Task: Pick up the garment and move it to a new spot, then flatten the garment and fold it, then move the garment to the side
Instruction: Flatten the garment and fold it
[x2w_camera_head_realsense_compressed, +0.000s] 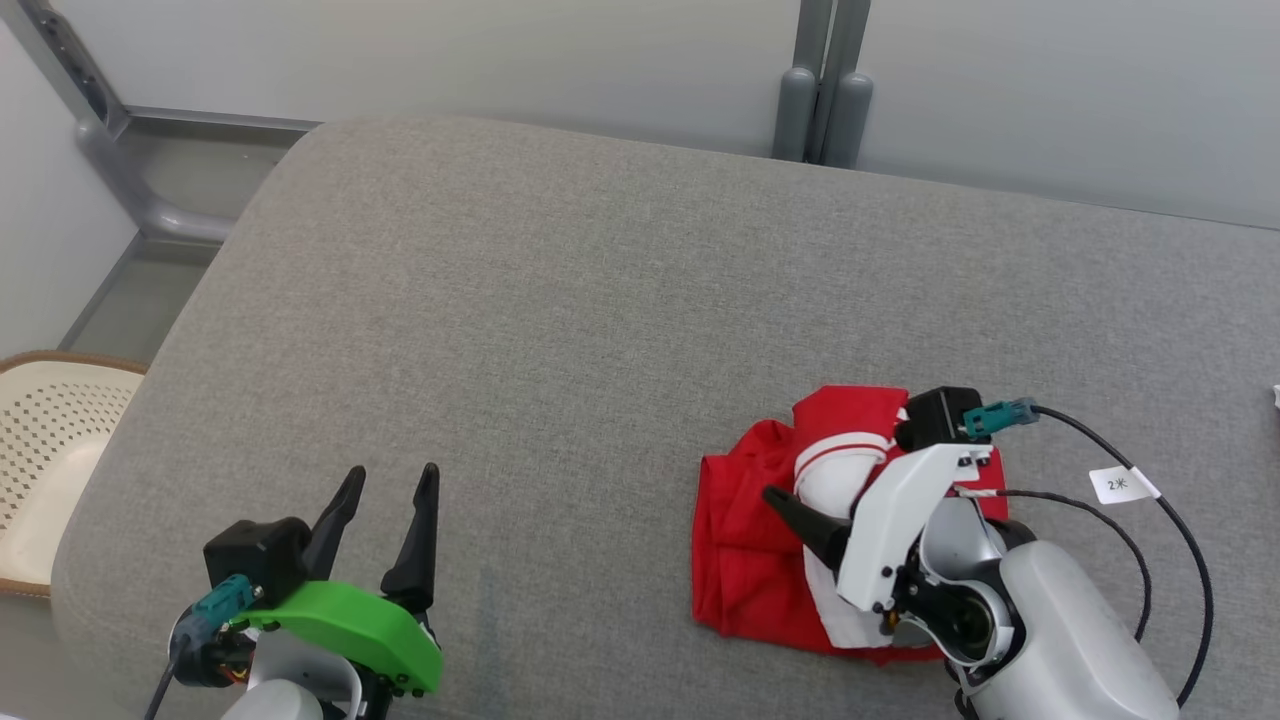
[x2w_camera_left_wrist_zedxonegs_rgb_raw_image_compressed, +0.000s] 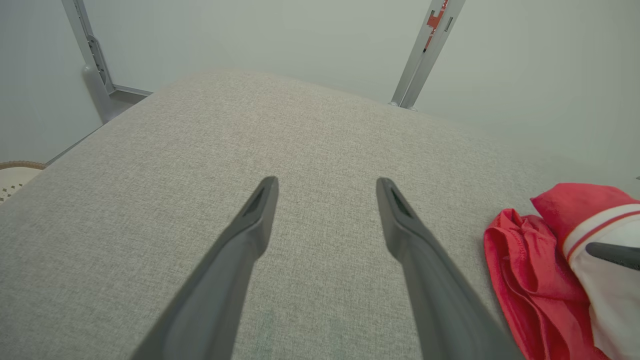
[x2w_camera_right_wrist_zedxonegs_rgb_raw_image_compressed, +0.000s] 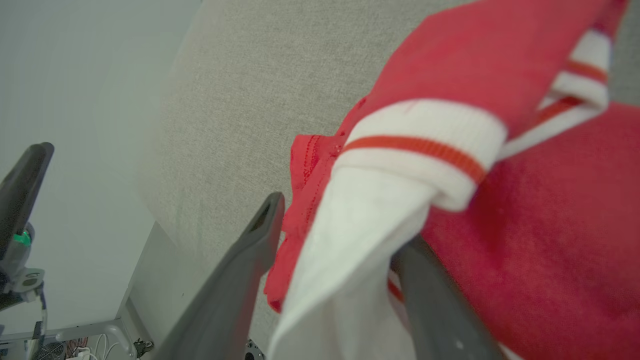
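Looking down from the head camera, I have the garment, red with white ribbed trim that carries a red stripe, lying crumpled on the right half of the grey fabric-covered worktop, close to the near edge. My right hand is down on it, with its fingers pointing toward the left of the head view. In the right wrist view the two fingers stand well apart. A white fold of the garment runs up between them and drapes over the finger on that view's right side. A gap shows between the other finger and the white cloth, so I read this hand as spread open and not pinching the fabric.

My left hand sits at the lower left over bare worktop, well apart from the garment, with its fingers spread wide and nothing between them. Its wrist view catches the garment at the right edge. A cream perforated basket shows beyond the worktop's left edge.
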